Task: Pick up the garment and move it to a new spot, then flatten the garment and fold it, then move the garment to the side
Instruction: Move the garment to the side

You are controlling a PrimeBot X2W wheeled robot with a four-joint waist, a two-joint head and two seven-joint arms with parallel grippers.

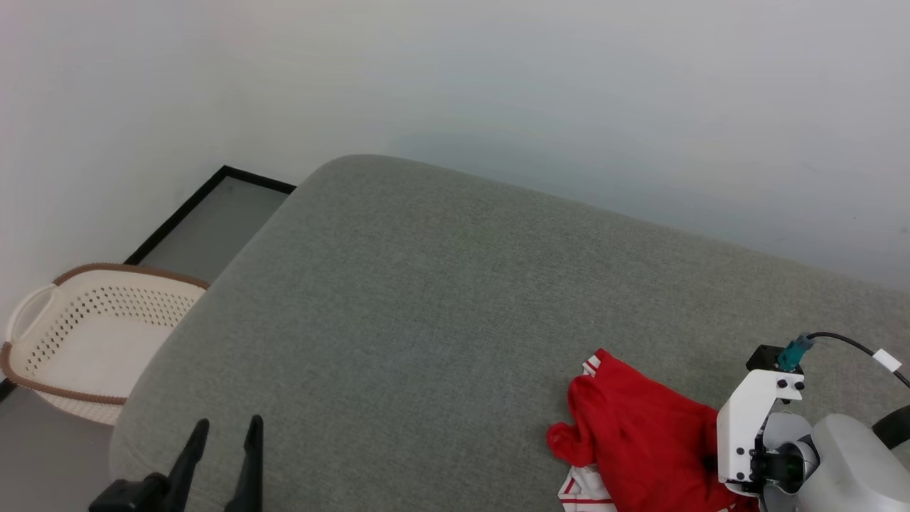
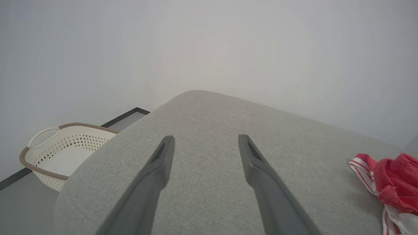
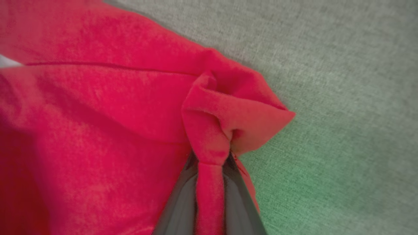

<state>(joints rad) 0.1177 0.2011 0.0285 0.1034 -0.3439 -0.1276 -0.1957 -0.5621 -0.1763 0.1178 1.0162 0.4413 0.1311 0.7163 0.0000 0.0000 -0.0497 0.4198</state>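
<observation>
The garment [image 1: 643, 434] lies crumpled at the lower right of the grey cushion, red with white striped trim showing at its edges. In the right wrist view my right gripper [image 3: 210, 163] is shut on a bunched fold of the garment [image 3: 107, 107], red cloth pinched between its two dark fingers [image 3: 181, 202]. The head view shows the right arm's white wrist housing [image 1: 753, 427] over the garment's right side. My left gripper [image 1: 226, 432] stands open at the lower left, above bare cushion, far from the garment [image 2: 393, 186].
A broad grey fabric cushion [image 1: 441, 299] stretches up and left of the garment. A cream perforated laundry basket [image 1: 85, 341] with a brown rim sits on the floor to the left. A pale wall rises behind the cushion.
</observation>
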